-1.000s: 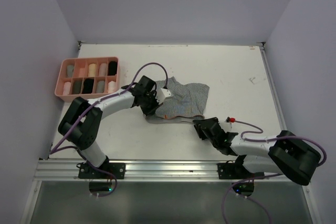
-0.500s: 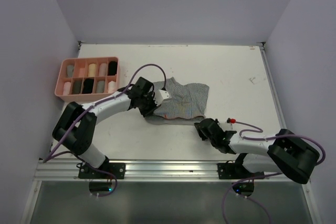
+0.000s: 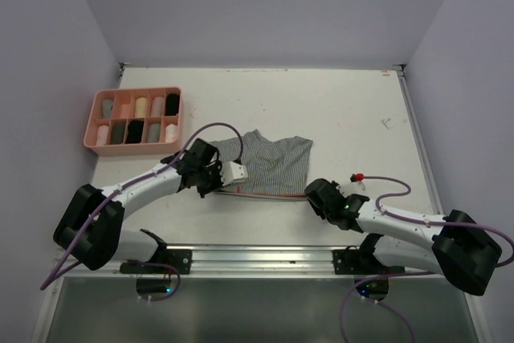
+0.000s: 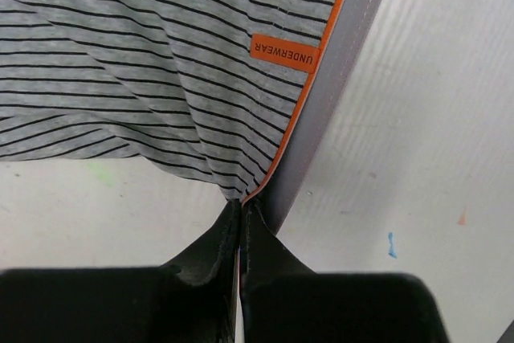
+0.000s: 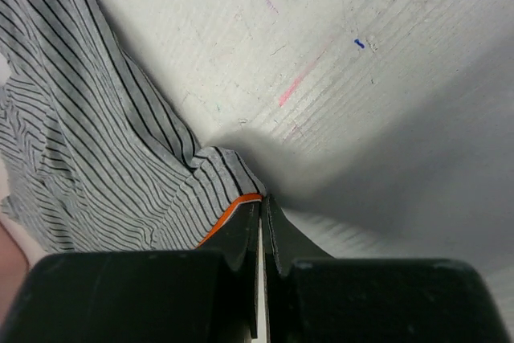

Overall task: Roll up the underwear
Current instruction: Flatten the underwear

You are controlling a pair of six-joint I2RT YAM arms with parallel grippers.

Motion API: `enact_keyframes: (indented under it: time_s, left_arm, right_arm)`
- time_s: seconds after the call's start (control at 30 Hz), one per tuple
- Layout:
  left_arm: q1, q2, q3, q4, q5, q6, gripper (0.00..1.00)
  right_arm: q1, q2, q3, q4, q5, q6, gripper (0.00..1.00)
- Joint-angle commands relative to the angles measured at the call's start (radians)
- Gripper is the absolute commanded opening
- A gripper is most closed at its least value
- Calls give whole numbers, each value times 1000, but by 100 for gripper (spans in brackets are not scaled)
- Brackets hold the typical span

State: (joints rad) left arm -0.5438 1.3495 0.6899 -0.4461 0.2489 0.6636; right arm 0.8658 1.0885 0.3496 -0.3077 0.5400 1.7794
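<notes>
The grey striped underwear (image 3: 271,165) lies spread on the white table, its orange-edged grey waistband along the near side, stretched between my two grippers. My left gripper (image 3: 217,189) is shut on the waistband's left corner; in the left wrist view the fabric (image 4: 161,78) runs straight out of the closed tips (image 4: 242,205). My right gripper (image 3: 311,193) is shut on the right corner; in the right wrist view the striped cloth (image 5: 104,150) and its orange edge end at the closed tips (image 5: 262,198).
A pink compartment tray (image 3: 88,130) holding several rolled garments stands at the far left. The table's metal front rail (image 3: 257,259) runs along the near side, by the arms' bases. Purple walls close in the left, right and back sides.
The right gripper has shut on the waistband's right corner. Both arms have drawn the underwear toward the near edge, and it now lies flatter and stretched between them.
</notes>
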Motion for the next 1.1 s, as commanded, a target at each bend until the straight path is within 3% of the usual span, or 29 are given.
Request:
enact_keyframes:
  time_s: [0.0,0.1,0.23,0.3,0.33,0.43,0.6,0.7,0.77,0.87,1.0,1.07]
  left_arm:
    - [7,-52,-44,-35,-13,82,0]
    - [4,-41,-40,-66,30,91,0]
    - [4,-38,-7,-92,107,94,22]
    - [2,-43,40,-127,191,94,30]
    - [2,-46,58,-141,222,94,39]
    - [2,-85,129,-193,335,114,47]
    - [4,-150,180,-180,383,97,57]
    - [5,-159,177,-122,360,55,62]
    - [4,-127,169,-39,304,7,62]
    - [5,-20,203,69,210,-60,57]
    - [5,157,293,128,181,-71,40]
    - [5,246,322,141,202,-32,36]
  right_arm:
    - [1,4,32,-180,84,-135,0]
    - [-1,8,51,-173,37,-217,0]
    - [1,2,110,-179,-3,-342,5]
    - [1,-38,133,-212,8,-400,4]
    - [-1,-58,138,-226,27,-414,2]
    - [-8,-145,140,-281,144,-426,0]
    - [-201,-107,127,-210,127,-578,0]
    - [-310,-6,124,-7,63,-714,0]
    - [-388,83,153,150,-9,-825,0]
    - [-462,313,319,247,-58,-957,0]
    - [-528,588,678,286,-217,-1072,0]
    - [-542,712,814,228,-261,-1116,0]
